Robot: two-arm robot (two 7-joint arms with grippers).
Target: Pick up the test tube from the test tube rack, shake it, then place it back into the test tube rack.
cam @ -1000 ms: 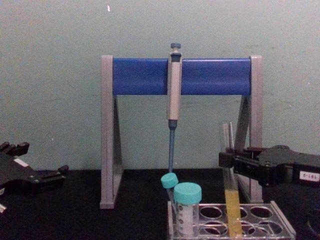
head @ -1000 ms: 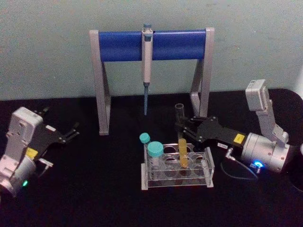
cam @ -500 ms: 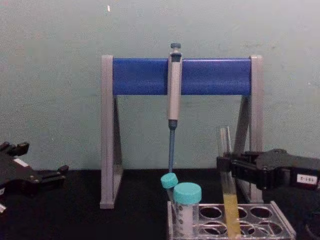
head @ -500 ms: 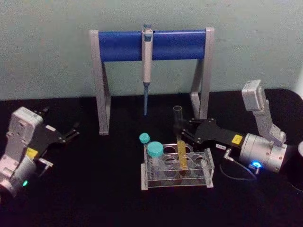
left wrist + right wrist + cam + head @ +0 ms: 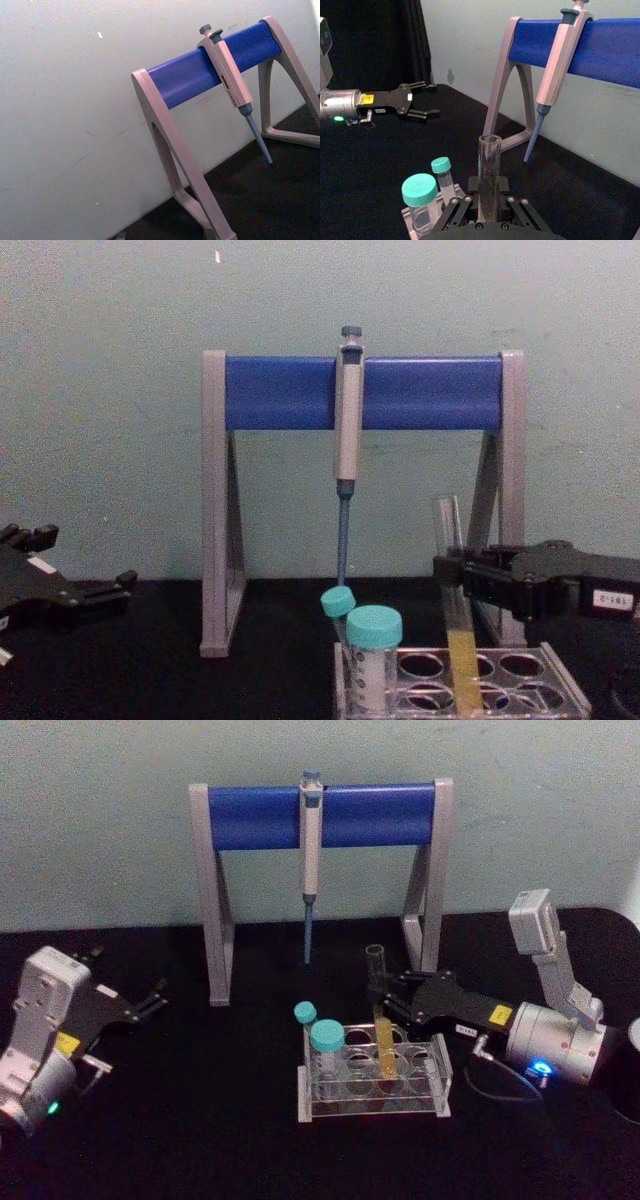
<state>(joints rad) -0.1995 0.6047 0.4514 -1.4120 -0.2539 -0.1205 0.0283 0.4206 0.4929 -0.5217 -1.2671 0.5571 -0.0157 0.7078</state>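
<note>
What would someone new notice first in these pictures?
A grey stand with a blue bar stands at the back, a pipette hanging from it. In front, the right gripper clamps the test tube of yellow liquid, tilted, its bottom in the test tube rack. The left gripper sits open, far left.

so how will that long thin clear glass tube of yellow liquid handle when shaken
The glass test tube is probably stiff, smooth and fragile, so it could slip in the right gripper. Its open top means hard shaking might spill the yellow liquid. Leaning in the clear plastic rack, it may catch.
</note>
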